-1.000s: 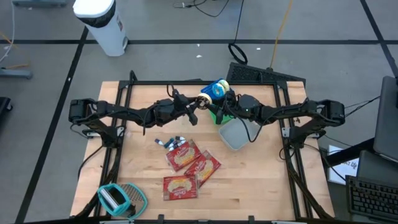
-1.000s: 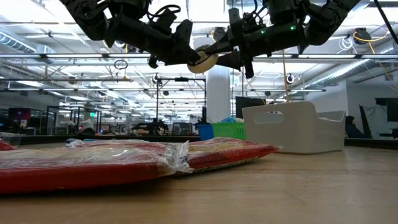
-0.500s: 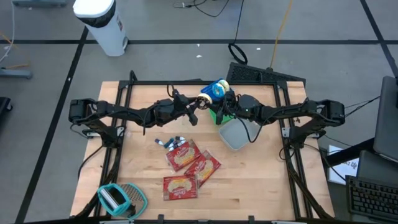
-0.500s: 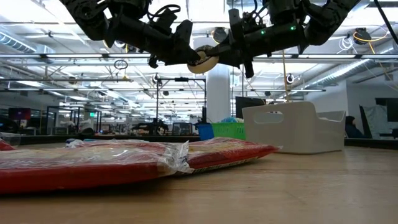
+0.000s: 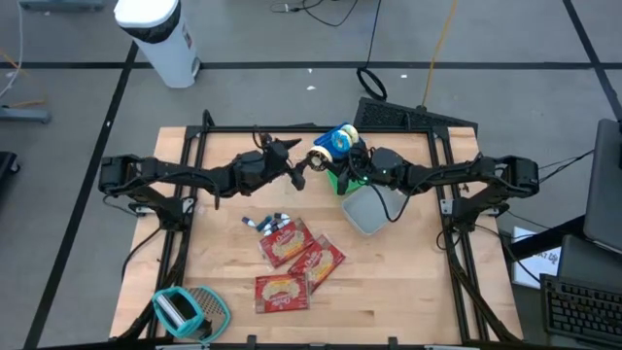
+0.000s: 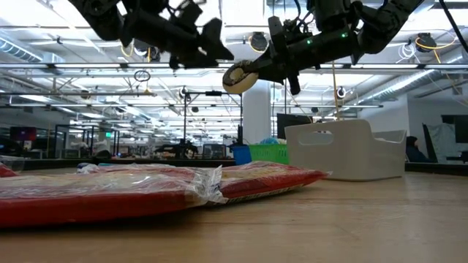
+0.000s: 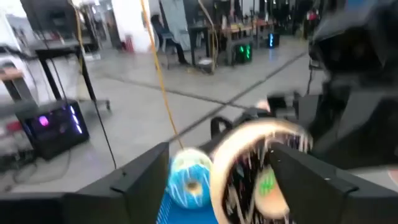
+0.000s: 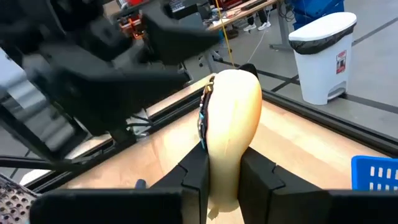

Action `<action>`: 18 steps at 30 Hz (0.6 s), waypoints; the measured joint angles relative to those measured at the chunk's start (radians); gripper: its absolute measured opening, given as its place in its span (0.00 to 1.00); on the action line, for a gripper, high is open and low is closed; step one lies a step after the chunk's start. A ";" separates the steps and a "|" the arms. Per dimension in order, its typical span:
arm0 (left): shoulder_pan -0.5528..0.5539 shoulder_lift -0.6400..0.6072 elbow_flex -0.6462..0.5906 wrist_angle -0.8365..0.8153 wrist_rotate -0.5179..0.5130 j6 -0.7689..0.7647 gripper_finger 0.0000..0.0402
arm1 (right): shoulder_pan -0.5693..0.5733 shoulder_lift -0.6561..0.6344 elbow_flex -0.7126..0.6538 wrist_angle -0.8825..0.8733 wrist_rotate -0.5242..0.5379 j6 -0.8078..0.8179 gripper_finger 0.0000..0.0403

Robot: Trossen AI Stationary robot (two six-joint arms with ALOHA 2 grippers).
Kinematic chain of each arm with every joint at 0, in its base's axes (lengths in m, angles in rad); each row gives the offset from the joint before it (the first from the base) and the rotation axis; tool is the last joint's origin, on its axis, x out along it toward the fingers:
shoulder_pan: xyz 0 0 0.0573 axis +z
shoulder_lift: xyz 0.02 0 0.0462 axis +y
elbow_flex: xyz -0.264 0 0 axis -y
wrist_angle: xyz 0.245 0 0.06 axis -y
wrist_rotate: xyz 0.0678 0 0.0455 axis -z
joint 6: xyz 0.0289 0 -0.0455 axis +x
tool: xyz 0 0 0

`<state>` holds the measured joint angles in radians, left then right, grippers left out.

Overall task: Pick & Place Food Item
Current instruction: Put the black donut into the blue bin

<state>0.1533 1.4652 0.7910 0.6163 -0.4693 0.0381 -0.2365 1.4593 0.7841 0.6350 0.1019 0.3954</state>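
Note:
The food item is a cream-coloured donut [image 5: 320, 156] with dark sprinkled icing, held high above the table's far middle. My right gripper [image 8: 227, 171] is shut on it, reaching in from the right. In the low view the donut [image 6: 235, 75] sticks out past the right fingers. My left gripper [image 7: 221, 158] stands open just left of the donut and a little higher [image 6: 212, 42]. Its fingers are both to the left of the donut without touching it. My right gripper pinches the donut's two flat faces [image 8: 225, 146] between its two fingers. The fingers lie level and come from the table's right. The donut stands on edge, its free half [image 6: 232, 77] jutting toward the left gripper, lifted clear of the table.
A blue basket holding a blue-iced donut [image 5: 339, 139] and a green basket [image 5: 339, 181] stand below the grippers at the far middle. A white bin [image 5: 370, 209] is to their right. Three red snack packets [image 5: 290, 255] lie mid-table, and a teal tool [image 5: 185, 309] lies at the near left corner.
My left gripper has opened and let go of the donut. It has risen and drawn back a little toward the table's left. The donut stays aloft in my right gripper, which has kept its place.

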 joint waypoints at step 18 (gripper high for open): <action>0.011 -0.119 -0.002 -0.416 0.057 0.004 0.85 | -0.298 0.018 0.463 -0.821 -0.209 -0.142 0.12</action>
<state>0.1642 1.3460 0.7894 0.2003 -0.4126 0.0424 -0.5347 1.4776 1.2467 -0.1859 -0.1075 0.2535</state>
